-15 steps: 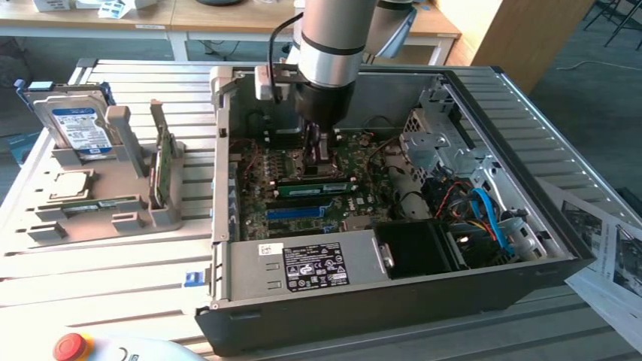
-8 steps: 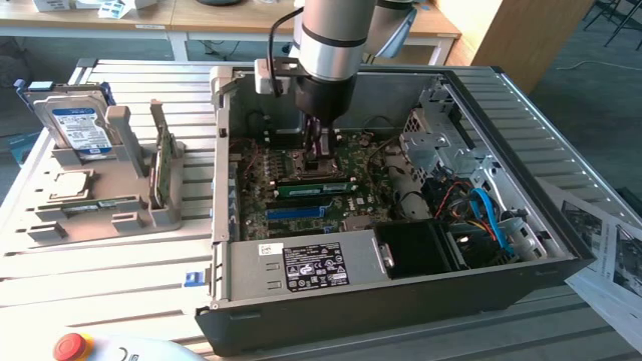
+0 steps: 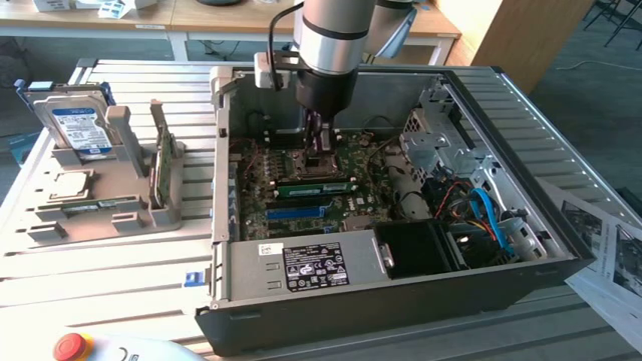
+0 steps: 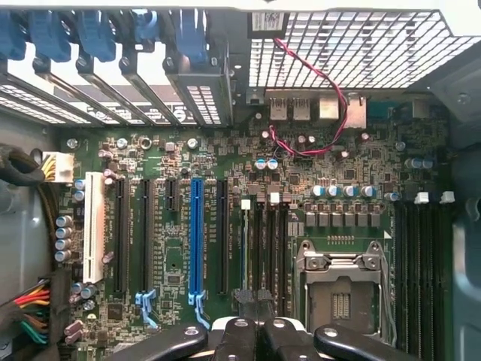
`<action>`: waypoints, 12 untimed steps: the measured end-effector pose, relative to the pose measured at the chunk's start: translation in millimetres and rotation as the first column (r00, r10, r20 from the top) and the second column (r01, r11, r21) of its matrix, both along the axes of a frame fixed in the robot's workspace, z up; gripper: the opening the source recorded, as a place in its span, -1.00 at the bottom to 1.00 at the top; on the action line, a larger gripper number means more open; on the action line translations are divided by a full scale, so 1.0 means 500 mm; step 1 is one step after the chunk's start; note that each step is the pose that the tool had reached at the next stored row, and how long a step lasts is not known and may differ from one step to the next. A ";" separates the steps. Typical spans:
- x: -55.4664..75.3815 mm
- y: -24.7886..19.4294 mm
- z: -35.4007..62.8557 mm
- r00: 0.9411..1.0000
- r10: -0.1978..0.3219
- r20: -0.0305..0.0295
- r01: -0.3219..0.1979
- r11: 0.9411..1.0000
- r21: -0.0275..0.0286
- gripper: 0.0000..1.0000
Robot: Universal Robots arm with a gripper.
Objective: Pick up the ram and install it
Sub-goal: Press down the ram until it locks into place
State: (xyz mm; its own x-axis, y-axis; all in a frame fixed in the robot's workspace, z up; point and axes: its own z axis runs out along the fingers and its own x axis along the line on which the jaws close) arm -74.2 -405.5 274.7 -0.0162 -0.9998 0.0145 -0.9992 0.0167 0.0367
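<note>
inside the open case [image 3: 561, 248], the arm hangs over the motherboard [image 3: 255, 192], with the gripper [image 3: 323, 154] low by the cpu socket [image 4: 340, 289]. the fingers [image 4: 234, 332] are pressed together in the wrist view and nothing shows between them. in the exterior view the ram [image 3: 316, 186] lies along the slots, just at the gripper's 6 o'clock. the blue slot [image 3: 301, 213] sits beyond it at 6. whether the tips touch the ram, can't tell.

The arm [image 3: 328, 34] is a silver-grey cylinder with a black wrist section. A black cable runs alongside it. The claw [image 4: 255, 331] has black fingers [image 4: 235, 338] with screw heads
</note>
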 end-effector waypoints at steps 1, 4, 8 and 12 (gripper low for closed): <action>0.000 0.0000 0.003 1.000 0.000 0.000 0.000 1.000 0.000 -0.79; 0.000 -0.0001 0.013 1.000 0.000 0.000 0.000 1.000 -0.001 -0.79; 0.000 0.0000 0.026 1.000 0.000 0.000 0.000 1.000 -0.001 -0.79; 0.000 0.0000 0.039 1.000 0.000 0.000 0.000 1.000 -0.001 -0.79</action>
State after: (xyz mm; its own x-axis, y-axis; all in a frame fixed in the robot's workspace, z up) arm -74.2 -405.5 294.0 -0.0162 -0.9997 0.0159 -0.9992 0.0168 0.0369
